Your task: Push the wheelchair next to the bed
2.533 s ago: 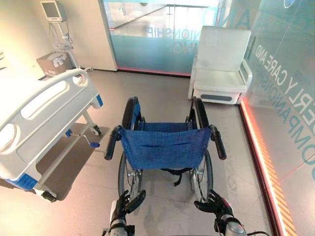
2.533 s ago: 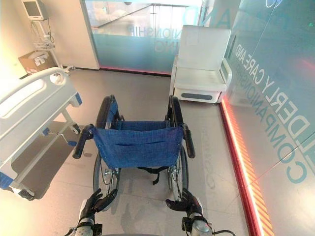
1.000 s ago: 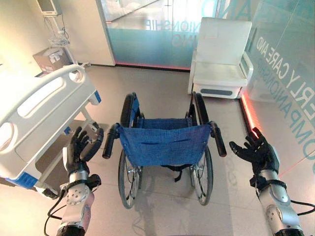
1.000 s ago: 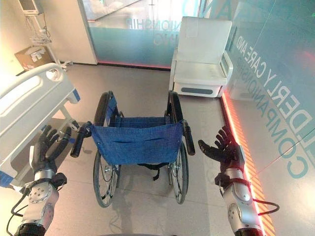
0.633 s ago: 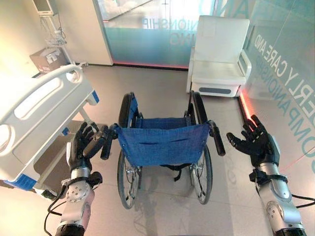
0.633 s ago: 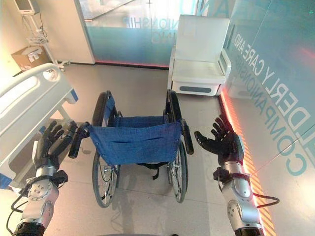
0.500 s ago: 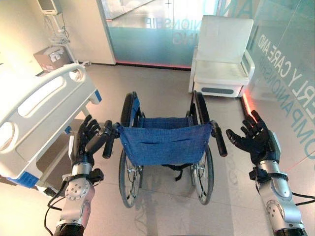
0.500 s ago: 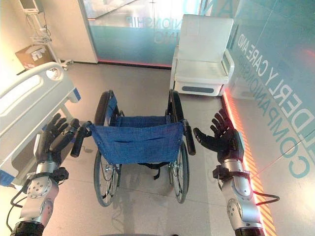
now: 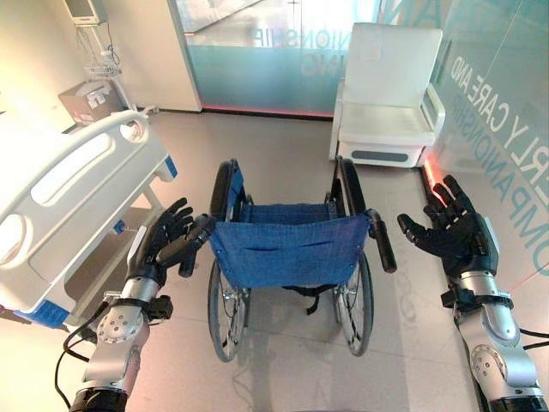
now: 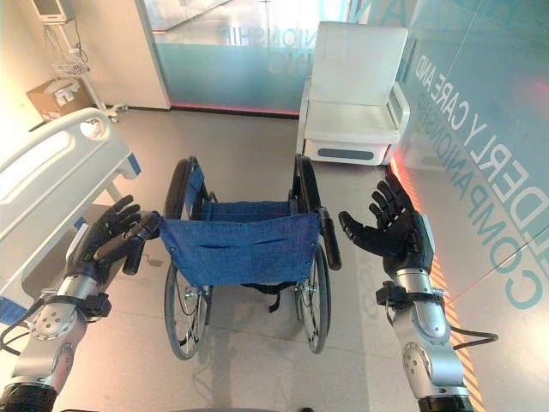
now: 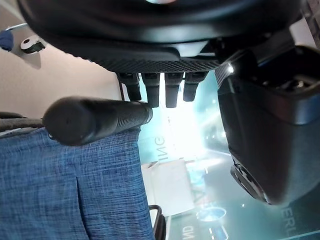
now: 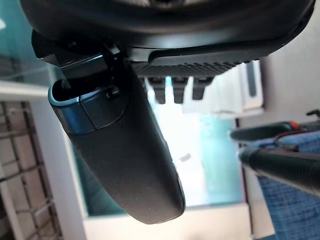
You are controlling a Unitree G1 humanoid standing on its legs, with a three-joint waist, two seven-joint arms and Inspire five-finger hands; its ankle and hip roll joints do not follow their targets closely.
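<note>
The wheelchair has a blue cloth back and faces away from me, in the middle of the floor. My left hand is open, its straight fingers right beside the black left push handle. In the left wrist view that handle lies just under the fingers, which do not curl round it. My right hand is open with fingers spread, a short gap to the right of the right push handle. The bed, white with side rails, stands to the left of the wheelchair.
A white armchair stands ahead against the glass wall. A glass wall with a red floor strip runs along the right. At the back left are a monitor stand and a cardboard box. Open floor lies between wheelchair and bed.
Both hands have risen from low in front of me to handle height. My left hand has moved left to the left handle; the right hand stays off its handle.
</note>
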